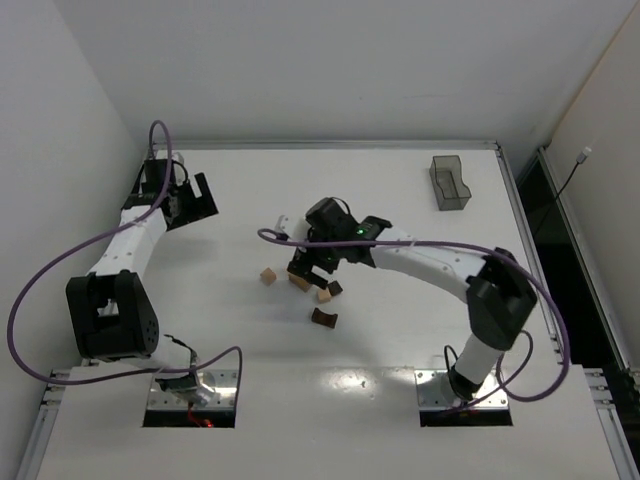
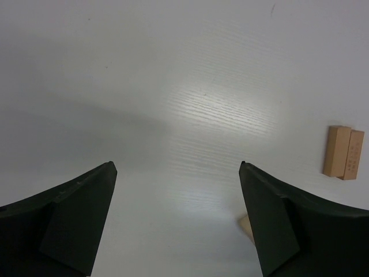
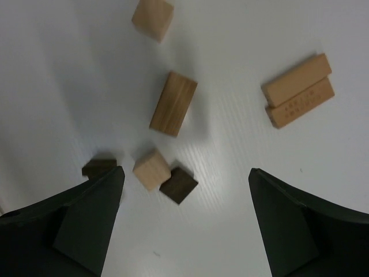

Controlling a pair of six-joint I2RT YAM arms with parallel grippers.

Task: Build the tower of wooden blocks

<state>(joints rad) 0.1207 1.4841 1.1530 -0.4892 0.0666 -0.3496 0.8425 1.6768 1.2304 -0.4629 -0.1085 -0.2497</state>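
Note:
No tower stands; the wood blocks lie loose on the white table. In the right wrist view I see a tan cube (image 3: 153, 19), a tan bar (image 3: 173, 104), a second tan cube (image 3: 151, 169) touching a dark brown cube (image 3: 179, 185), a dark piece (image 3: 99, 168) partly hidden by my finger, and two tan bars side by side (image 3: 297, 90). My right gripper (image 3: 185, 171) is open and empty, hovering over this cluster (image 1: 315, 262). A dark arch piece (image 1: 323, 318) lies nearest the arms. My left gripper (image 2: 176, 164) is open and empty at the far left (image 1: 195, 200); the two tan bars (image 2: 343, 152) show to its right.
A clear grey plastic bin (image 1: 450, 183) stands at the back right. The table's raised edge (image 1: 330, 146) runs along the back, with walls close on the left and right. A purple cable (image 1: 300, 240) loops over the right arm.

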